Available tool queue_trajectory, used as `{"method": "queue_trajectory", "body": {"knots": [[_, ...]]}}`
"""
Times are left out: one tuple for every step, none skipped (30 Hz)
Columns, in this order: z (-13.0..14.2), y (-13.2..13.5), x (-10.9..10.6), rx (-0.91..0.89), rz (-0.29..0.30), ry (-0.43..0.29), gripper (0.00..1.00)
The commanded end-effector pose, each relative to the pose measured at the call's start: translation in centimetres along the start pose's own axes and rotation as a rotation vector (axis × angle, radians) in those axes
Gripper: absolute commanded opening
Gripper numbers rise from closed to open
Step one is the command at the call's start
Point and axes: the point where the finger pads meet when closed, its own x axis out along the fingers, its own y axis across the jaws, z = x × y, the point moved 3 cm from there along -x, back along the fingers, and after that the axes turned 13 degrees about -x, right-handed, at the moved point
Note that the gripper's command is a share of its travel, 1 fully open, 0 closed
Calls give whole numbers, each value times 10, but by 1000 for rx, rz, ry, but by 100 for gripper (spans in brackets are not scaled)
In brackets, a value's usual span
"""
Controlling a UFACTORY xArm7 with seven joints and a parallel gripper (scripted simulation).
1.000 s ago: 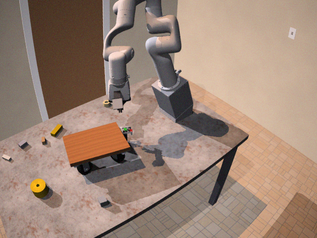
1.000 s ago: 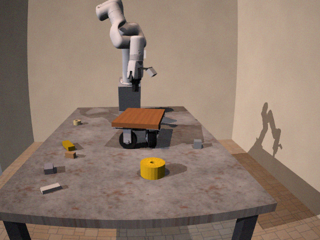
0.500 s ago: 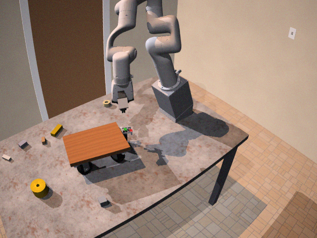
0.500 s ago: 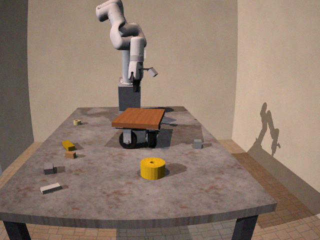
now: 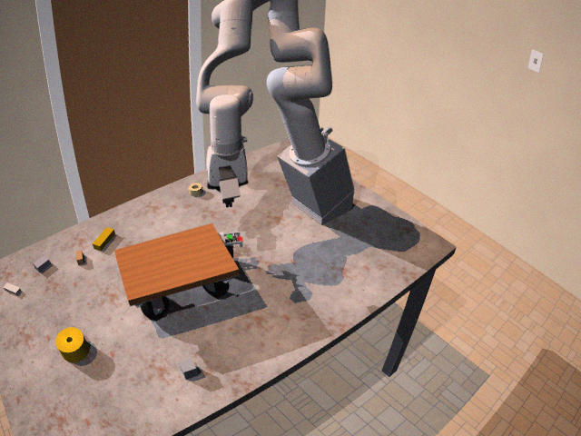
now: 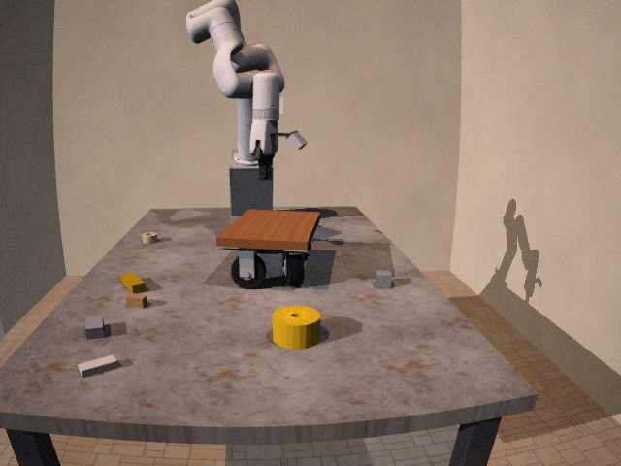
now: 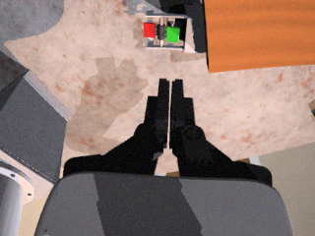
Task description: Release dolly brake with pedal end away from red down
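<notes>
The dolly [image 5: 175, 262] has an orange wooden deck on black casters and stands mid-table; it also shows in the exterior view [image 6: 270, 229] and at the wrist view's upper right [image 7: 263, 10]. Its brake pedal [image 5: 233, 237] [image 7: 161, 31] sticks out at the deck's far corner, with a green end nearer the deck and a red end farther out. My gripper [image 5: 228, 203] is shut and empty. It hangs in the air above and behind the pedal, fingers pointing down [image 7: 171, 88]; it also shows in the exterior view [image 6: 265, 172].
The robot base [image 5: 317, 183] stands at the back. A yellow cylinder [image 5: 71, 343], a small pale ring [image 5: 196, 189], a yellow block [image 5: 103, 237] and several small blocks [image 5: 189, 367] lie scattered on the table. The table edge runs along the right and front.
</notes>
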Motion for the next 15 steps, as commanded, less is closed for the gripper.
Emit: {"method": "queue_trajectory", "body": {"knots": [[0, 1, 0, 10, 2, 1, 0], [0, 1, 0, 20, 2, 1, 0], [0, 1, 0, 34, 2, 1, 0], [0, 1, 0, 52, 2, 1, 0], [-1, 1, 0, 76, 1, 2, 0], [-1, 1, 0, 105, 1, 2, 0], [-1, 2, 1, 139, 1, 2, 0], [-1, 2, 1, 180, 0, 3, 0], [-1, 2, 2, 226, 0, 3, 0], [-1, 3, 2, 279, -1, 3, 0], [-1, 3, 2, 279, -1, 3, 0], [-1, 3, 2, 279, -1, 3, 0], [-2, 3, 3, 337, -1, 4, 0], [-2, 3, 3, 401, -2, 4, 0], [-2, 4, 4, 471, -3, 5, 0]]}}
